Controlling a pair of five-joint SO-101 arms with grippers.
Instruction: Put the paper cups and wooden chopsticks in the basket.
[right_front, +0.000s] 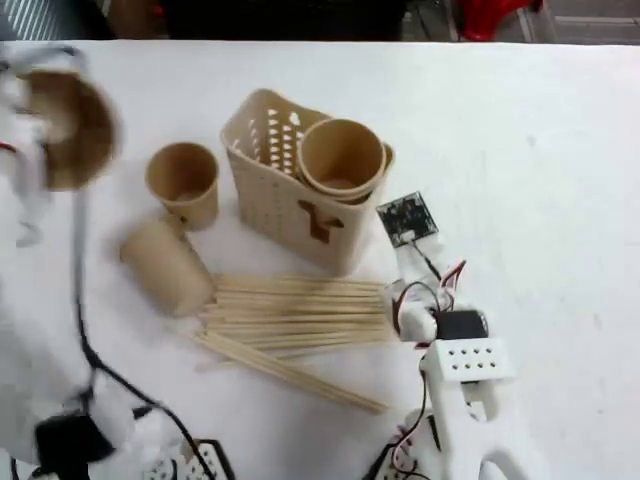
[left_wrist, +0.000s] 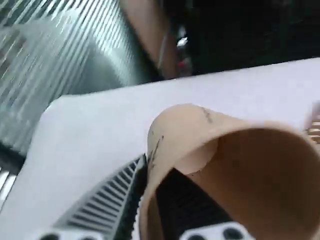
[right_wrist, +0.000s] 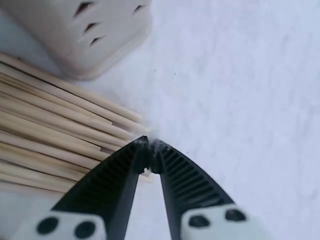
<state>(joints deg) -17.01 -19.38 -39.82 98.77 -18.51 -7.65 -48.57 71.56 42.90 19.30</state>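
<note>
My left gripper is shut on a brown paper cup, one finger inside its wall and one outside. It hangs above the table's far left side, where the cup is seen blurred. The cream basket stands mid-table with nested paper cups in it. Another cup stands upright left of the basket, and one more cup lies on its side nearer the front. The wooden chopsticks lie in a pile in front of the basket. My right gripper is shut, tips at the chopsticks' right ends.
The basket's corner is just beyond the chopstick ends in the right wrist view. A small circuit board and loose wires sit right of the basket. Black cables trail along the left side. Bare white table spreads to the right.
</note>
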